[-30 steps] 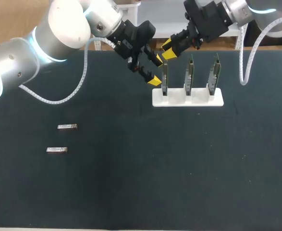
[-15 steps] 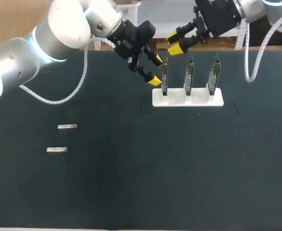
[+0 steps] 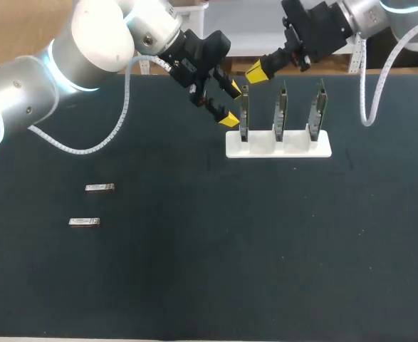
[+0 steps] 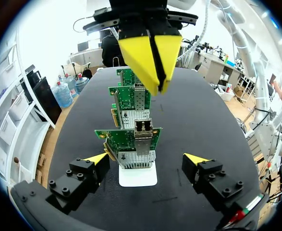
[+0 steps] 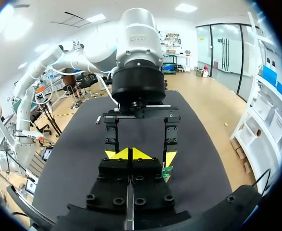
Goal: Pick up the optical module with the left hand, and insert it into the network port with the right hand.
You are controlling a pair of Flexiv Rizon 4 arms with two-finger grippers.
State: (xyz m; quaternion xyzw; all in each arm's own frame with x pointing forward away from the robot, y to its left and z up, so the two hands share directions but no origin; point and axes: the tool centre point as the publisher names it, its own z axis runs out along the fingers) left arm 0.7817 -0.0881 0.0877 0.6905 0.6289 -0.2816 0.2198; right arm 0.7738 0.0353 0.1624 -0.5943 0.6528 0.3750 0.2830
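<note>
Remaining: two small flat silver optical modules (image 3: 100,188) lie unpicked on the black table (image 3: 194,249), well apart from the white stand of green network cards (image 3: 278,144).
Done: the nearest card's port (image 4: 143,127) looks filled.
Left gripper (image 3: 232,104): jaws wide, empty, beside that card.
Right gripper (image 3: 255,71): tips pressed together, empty, above the stand.

Flat, dark matte tabletop (image 3: 194,285)
</note>
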